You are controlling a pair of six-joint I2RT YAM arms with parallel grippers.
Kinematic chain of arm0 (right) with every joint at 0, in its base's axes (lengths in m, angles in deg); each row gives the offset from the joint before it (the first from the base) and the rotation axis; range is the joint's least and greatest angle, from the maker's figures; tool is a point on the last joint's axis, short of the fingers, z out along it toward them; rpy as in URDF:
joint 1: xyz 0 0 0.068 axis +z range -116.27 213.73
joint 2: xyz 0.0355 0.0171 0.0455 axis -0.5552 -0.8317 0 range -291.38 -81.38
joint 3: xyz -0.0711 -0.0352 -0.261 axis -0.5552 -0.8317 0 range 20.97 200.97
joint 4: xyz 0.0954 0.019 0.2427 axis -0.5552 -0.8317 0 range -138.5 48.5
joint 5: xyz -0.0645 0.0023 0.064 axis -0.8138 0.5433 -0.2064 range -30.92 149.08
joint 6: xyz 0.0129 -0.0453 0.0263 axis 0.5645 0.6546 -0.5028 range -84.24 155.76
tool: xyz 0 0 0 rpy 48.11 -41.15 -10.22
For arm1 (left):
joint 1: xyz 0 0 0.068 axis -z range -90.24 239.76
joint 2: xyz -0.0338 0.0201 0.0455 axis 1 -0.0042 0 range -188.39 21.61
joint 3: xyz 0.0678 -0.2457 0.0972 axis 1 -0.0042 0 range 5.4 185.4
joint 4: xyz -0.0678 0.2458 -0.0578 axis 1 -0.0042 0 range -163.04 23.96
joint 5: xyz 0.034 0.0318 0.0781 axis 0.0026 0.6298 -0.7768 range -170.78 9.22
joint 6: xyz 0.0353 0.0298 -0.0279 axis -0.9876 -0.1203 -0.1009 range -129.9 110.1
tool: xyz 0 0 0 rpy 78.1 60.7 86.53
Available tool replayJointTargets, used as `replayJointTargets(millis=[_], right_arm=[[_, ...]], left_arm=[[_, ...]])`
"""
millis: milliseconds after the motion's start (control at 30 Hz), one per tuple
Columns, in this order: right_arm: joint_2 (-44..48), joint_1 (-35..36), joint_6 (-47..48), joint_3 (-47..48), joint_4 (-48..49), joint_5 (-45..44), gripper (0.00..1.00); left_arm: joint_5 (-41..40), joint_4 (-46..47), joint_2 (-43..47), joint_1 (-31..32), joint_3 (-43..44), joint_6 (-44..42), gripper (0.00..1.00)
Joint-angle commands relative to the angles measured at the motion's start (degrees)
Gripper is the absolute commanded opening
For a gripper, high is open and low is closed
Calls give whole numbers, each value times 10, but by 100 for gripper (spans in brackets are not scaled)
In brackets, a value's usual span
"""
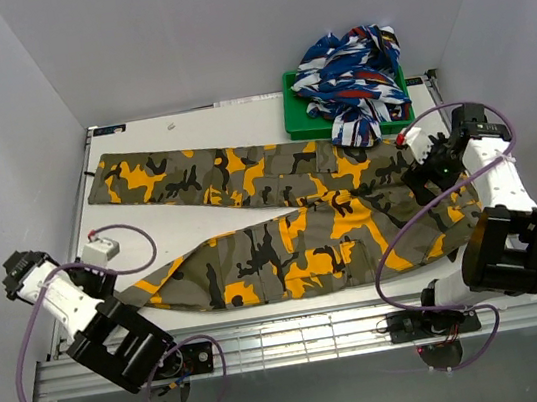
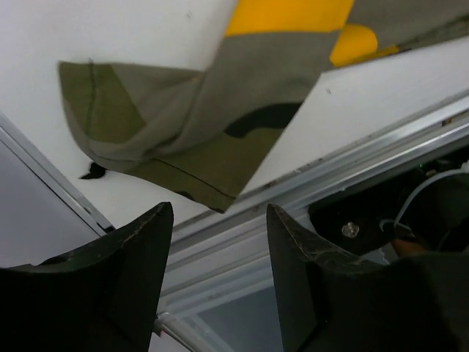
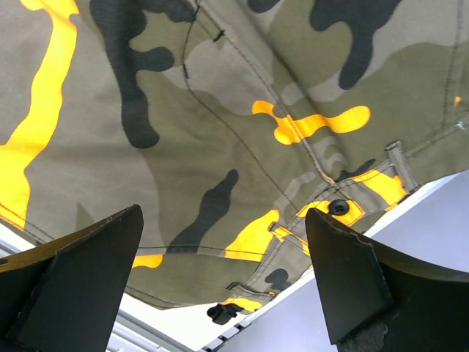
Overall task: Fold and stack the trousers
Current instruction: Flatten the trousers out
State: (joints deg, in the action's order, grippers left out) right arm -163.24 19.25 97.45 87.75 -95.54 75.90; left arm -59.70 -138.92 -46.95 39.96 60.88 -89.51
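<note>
The camouflage trousers (image 1: 286, 249) lie spread flat on the white table, both legs pointing left and the waist at the right. My left gripper (image 1: 106, 279) is open and empty at the near-left table edge, just short of the near leg's cuff (image 2: 183, 125); in the left wrist view it (image 2: 218, 220) hangs over the table rail. My right gripper (image 1: 420, 183) is open and empty above the waist end; in the right wrist view it (image 3: 223, 220) hovers over the waistband with its black button (image 3: 338, 207).
A green bin (image 1: 302, 120) at the back right holds a bundle of blue, white and red cloth (image 1: 350, 72). An aluminium rail (image 1: 298, 328) runs along the near table edge, also in the left wrist view (image 2: 352, 161). White walls close in on three sides.
</note>
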Motion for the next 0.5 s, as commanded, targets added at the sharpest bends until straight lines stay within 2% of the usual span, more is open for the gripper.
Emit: replayJointTargets(millis=[0, 67, 167, 300, 467], right_arm=[[12, 8, 11, -10, -39, -4, 97], [12, 9, 20, -25, -46, -13, 97], [21, 9, 38, -57, -35, -37, 97], [39, 9, 48, -82, -26, -55, 97], [44, 9, 48, -87, -27, -55, 97]], left_arm=[[-34, -3, 53, -37, -48, -132, 65], [-42, 17, 65, -46, -92, -151, 66], [-62, 69, 90, -47, -154, -171, 74], [-70, 152, 109, -47, -211, -186, 74], [-82, 237, 69, -47, -245, -150, 68]])
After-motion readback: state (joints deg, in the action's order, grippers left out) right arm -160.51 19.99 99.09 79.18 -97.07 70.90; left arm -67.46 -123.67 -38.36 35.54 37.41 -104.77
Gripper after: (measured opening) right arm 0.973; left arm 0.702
